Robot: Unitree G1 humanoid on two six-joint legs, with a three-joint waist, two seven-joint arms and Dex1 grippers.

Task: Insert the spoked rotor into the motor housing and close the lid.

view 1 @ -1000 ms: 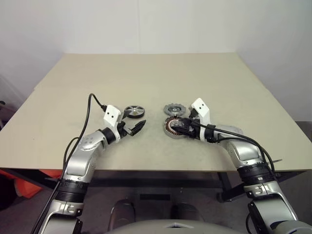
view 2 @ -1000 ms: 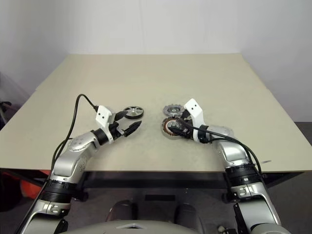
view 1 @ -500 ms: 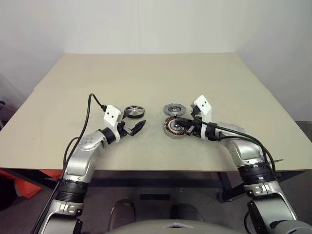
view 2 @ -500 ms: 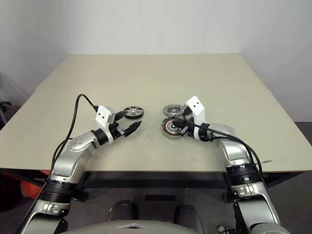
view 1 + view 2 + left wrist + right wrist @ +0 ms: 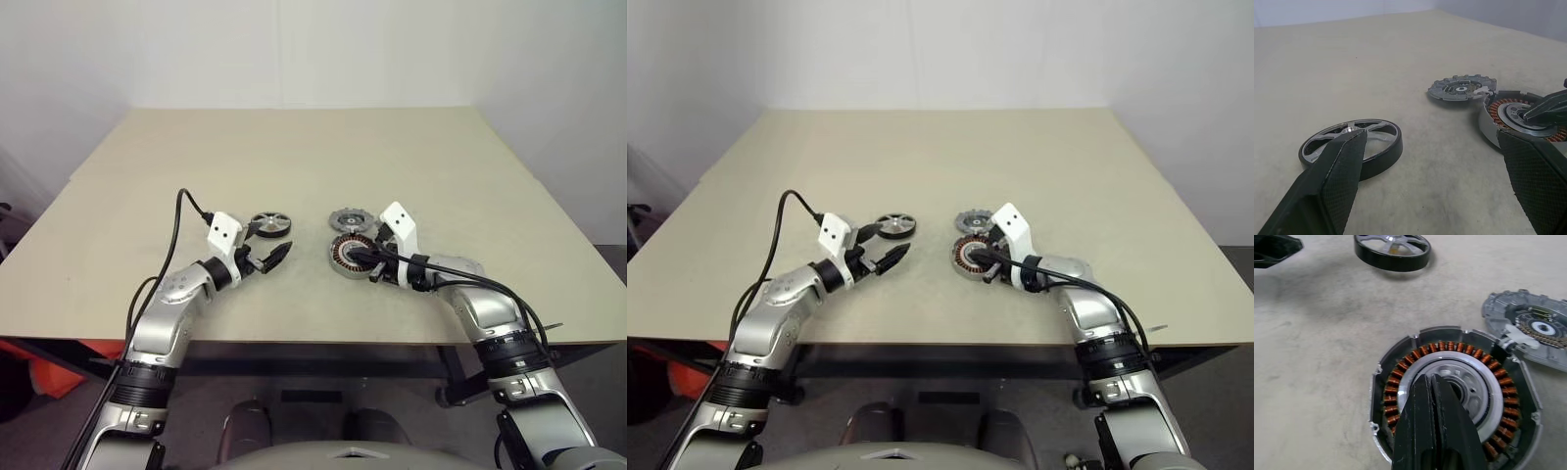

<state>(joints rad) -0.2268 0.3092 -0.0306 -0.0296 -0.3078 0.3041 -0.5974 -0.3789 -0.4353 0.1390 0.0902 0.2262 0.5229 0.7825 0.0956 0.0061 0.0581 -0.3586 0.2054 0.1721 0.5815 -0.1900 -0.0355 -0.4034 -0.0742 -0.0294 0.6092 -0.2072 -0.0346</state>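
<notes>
The housing (image 5: 1454, 396) was seen lying flat on the table (image 5: 294, 157), its copper windings ringing a silver centre. The right gripper (image 5: 1436, 382) was closed, fingers pressed together, with the tips set over that silver centre; nothing was gripped between them. The lid (image 5: 1535, 328), a grey toothed disc, lay touching the housing's far edge. The rotor (image 5: 1352, 144), a spoked wheel with a dark rim, lay flat well to the left of both. The left gripper (image 5: 266, 257) was held wide open just beside the rotor, with nothing held.
</notes>
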